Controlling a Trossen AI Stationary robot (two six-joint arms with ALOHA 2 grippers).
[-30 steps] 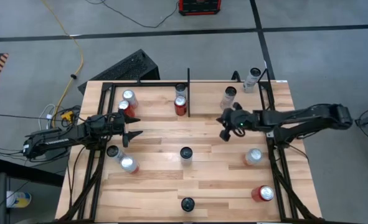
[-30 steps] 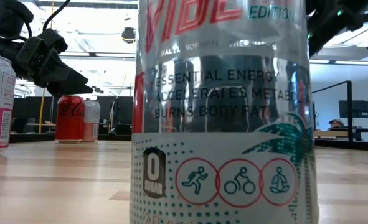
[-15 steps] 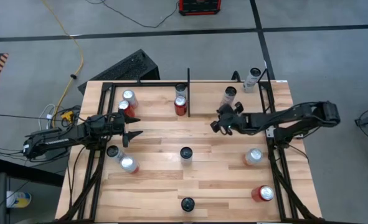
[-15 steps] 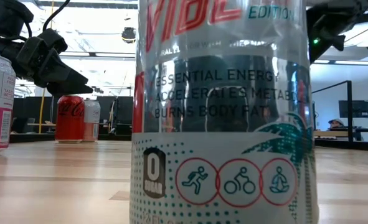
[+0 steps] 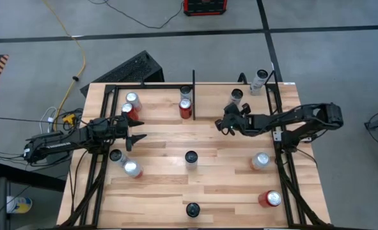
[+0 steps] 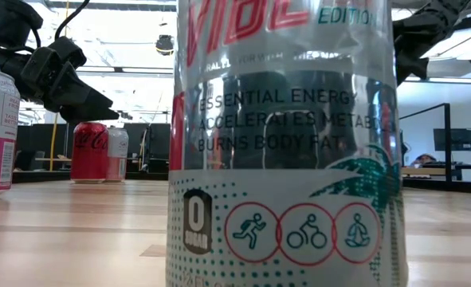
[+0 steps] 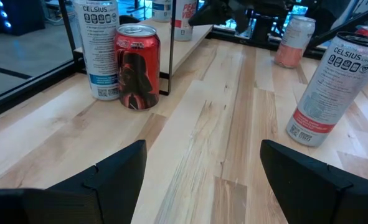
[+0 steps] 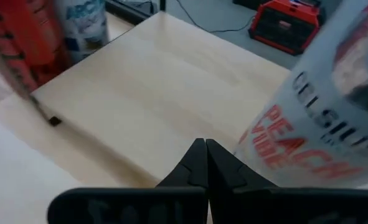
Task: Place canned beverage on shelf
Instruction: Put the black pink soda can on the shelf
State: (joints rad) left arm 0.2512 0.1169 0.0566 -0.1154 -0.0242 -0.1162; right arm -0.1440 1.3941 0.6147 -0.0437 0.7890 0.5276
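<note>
Two arms reach over the bench point(image 5: 169, 160) in the high view. The right gripper point(image 5: 227, 125) is near the far edge, just beside a pale can point(image 5: 236, 97), its fingers pressed together on nothing. The left gripper point(image 5: 135, 137) waits near the left edge, fingers partly spread and empty. The shelf point(image 5: 252, 115) is a separate board raised above the plank top, with a short divider bar point(image 5: 193, 94) at the far edge; a red can point(image 5: 185, 108) stands just beside that bar.

From the low view, one big silver can point(image 6: 283, 143) fills the middle, and the left gripper point(image 6: 88, 100) hangs above the wood.

The left wrist view shows a red can point(image 7: 136, 66) touching a white can point(image 7: 99, 50) by the bar.

The right wrist view shows closed fingertips point(image 8: 200, 163) near a peach-lettered can point(image 8: 320, 118).
</note>
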